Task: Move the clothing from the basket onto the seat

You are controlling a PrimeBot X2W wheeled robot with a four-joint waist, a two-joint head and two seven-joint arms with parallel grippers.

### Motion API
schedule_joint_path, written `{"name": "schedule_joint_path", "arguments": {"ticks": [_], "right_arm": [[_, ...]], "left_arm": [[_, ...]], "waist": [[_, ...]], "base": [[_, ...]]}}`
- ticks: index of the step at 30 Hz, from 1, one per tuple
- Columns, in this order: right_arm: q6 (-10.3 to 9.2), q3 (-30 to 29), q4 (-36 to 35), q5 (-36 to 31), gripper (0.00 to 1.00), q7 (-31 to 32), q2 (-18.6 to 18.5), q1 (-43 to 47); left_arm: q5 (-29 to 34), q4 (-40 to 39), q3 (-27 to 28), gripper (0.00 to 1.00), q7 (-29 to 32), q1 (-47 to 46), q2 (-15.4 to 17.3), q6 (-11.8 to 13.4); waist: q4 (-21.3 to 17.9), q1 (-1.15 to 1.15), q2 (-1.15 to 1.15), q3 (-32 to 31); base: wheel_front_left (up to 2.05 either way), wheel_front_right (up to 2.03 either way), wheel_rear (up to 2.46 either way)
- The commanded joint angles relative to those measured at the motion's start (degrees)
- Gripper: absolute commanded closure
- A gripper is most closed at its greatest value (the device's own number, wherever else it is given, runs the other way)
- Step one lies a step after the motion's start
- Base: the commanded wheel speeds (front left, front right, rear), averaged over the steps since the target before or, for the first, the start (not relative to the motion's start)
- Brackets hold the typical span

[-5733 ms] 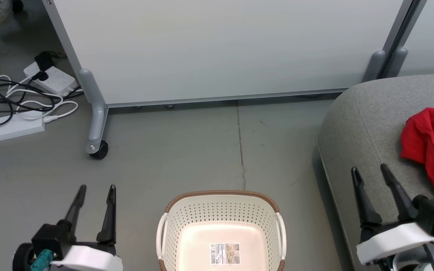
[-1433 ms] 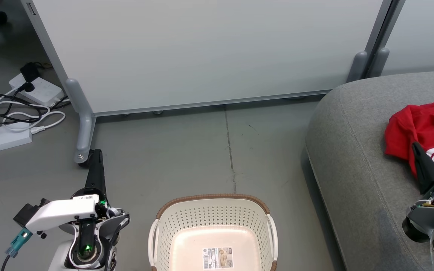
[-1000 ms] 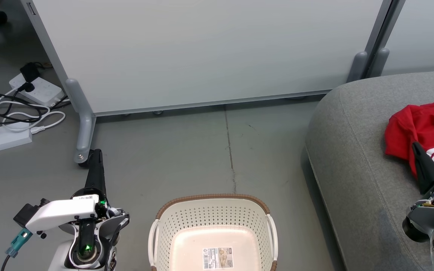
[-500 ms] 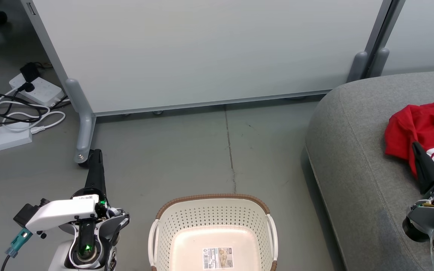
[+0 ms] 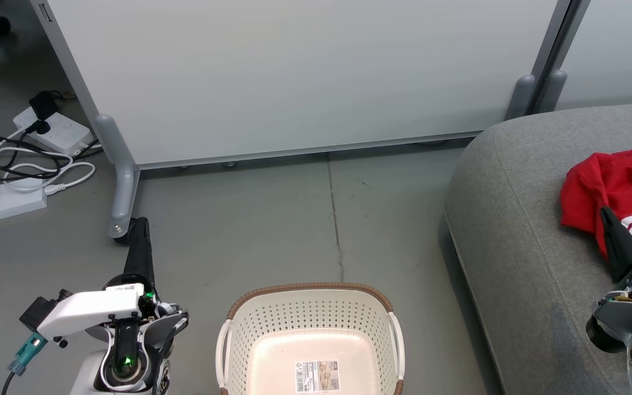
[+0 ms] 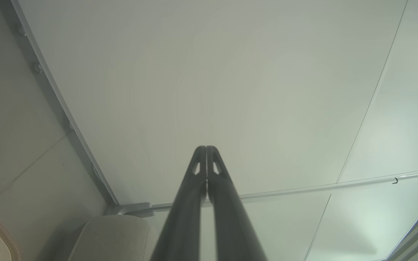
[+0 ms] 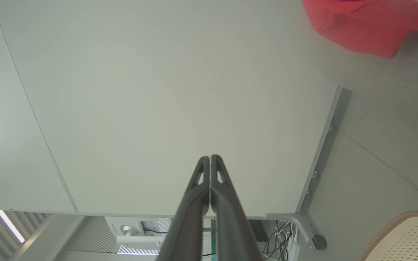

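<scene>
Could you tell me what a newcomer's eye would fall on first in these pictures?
The bright red clothing lying on the grey seat at the right draws the eye first. Next comes the cream basket on the floor at bottom centre, holding nothing but its label sticker.

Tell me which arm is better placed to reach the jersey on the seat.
Right: the right gripper sits beside the jersey over the seat; the left gripper is across the basket.

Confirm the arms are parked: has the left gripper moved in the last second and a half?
No. The left gripper stays shut, its tip beside the panel foot, just as before.
</scene>
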Motion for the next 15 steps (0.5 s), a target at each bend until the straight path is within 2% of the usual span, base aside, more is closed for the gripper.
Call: {"name": "schedule_joint_path", "arguments": {"ticks": [1, 15], "right_arm": [[0.14, 0.1, 0.0, 0.1, 1.00, 0.0, -0.4, -0.5], [0.14, 0.1, 0.0, 0.2, 1.00, -0.1, -0.5, -0.5]], "left_arm": [[-0.3, 0.0, 0.2, 1.00, 0.0, -0.7, 0.2, -0.2], [-0.3, 0.0, 0.2, 1.00, 0.0, -0.7, 0.2, -0.2]], "waist": [[0.0, 0.00, 0.00, 0.0], [0.0, 0.00, 0.00, 0.0]], "base": [[0.00, 0.00, 0.00], [0.00, 0.00, 0.00]]}}
